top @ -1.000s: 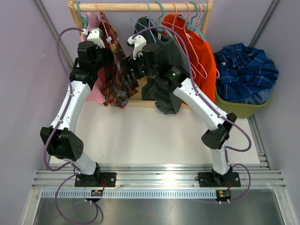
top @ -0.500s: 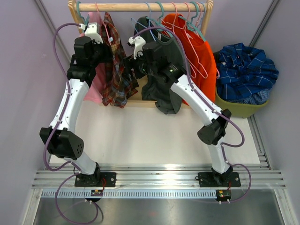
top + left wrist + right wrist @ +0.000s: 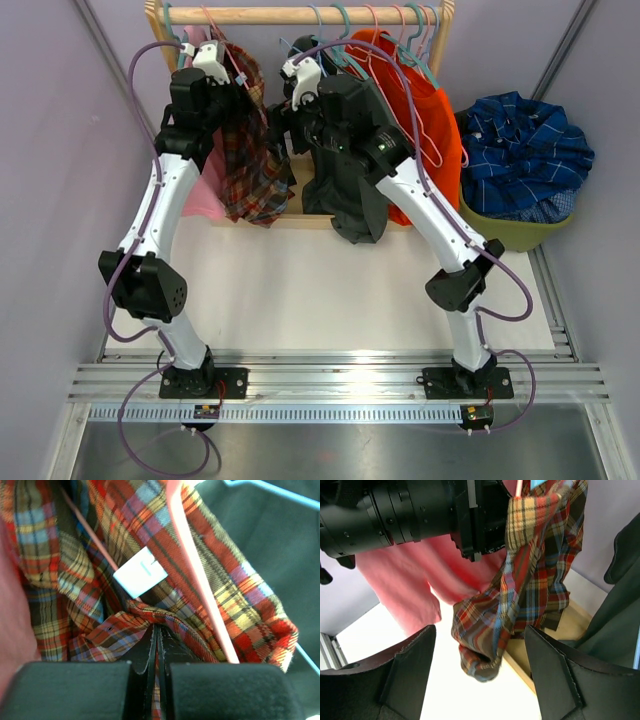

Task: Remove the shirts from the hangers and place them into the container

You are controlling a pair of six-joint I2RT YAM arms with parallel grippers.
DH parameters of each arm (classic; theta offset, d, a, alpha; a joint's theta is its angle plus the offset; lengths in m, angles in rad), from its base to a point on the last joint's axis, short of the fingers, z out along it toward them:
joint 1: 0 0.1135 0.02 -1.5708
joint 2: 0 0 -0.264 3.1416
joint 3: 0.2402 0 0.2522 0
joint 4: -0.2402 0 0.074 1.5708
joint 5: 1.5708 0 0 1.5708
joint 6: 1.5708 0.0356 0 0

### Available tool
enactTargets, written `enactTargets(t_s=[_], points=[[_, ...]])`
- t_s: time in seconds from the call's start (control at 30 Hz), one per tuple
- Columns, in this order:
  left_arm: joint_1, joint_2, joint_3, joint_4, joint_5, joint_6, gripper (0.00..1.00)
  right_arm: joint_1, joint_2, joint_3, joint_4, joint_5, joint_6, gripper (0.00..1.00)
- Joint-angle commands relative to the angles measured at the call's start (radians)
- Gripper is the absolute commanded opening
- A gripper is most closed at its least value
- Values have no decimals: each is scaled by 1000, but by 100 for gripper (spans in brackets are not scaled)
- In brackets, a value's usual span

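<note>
The red-brown-green plaid shirt (image 3: 250, 150) hangs on a pink hanger (image 3: 200, 580) from the rail. My left gripper (image 3: 156, 627) is shut on a fold of that plaid shirt (image 3: 125, 625) just under the white tag on its hanger. From above, the left gripper (image 3: 226, 84) sits high against the shirt's neck. My right gripper (image 3: 480, 672) stands open, its fingers (image 3: 407, 672) apart in front of the plaid shirt's lower hem (image 3: 515, 605), touching nothing. A dark blue plaid shirt (image 3: 525, 145) fills the olive container (image 3: 510, 235).
On the wooden rail (image 3: 300, 15) also hang a pink shirt (image 3: 205, 195), a dark grey shirt (image 3: 345, 205) and an orange shirt (image 3: 425, 110), plus bare teal and pink hangers (image 3: 415, 45). The rack's wooden base (image 3: 555, 645) lies under the shirts. Purple walls close both sides.
My left arm has lifted toward the rail, carrying the plaid shirt's collar upward. The right gripper has risen and moved nearer the rail, staying open.
</note>
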Motion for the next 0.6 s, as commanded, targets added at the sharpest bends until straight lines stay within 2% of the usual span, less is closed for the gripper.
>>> enactTargets(t_s=[0.0,0.33,0.57], points=[[-6,9,76,19,48,-16,0,-2,61,95,-9,4,-28,79],[-9,16,86,11,61,-17,0,-45,205,172,29,1,-31,75],[-9,14,76,11,60,-11,0,-46,170,117,58,12,-33,52]])
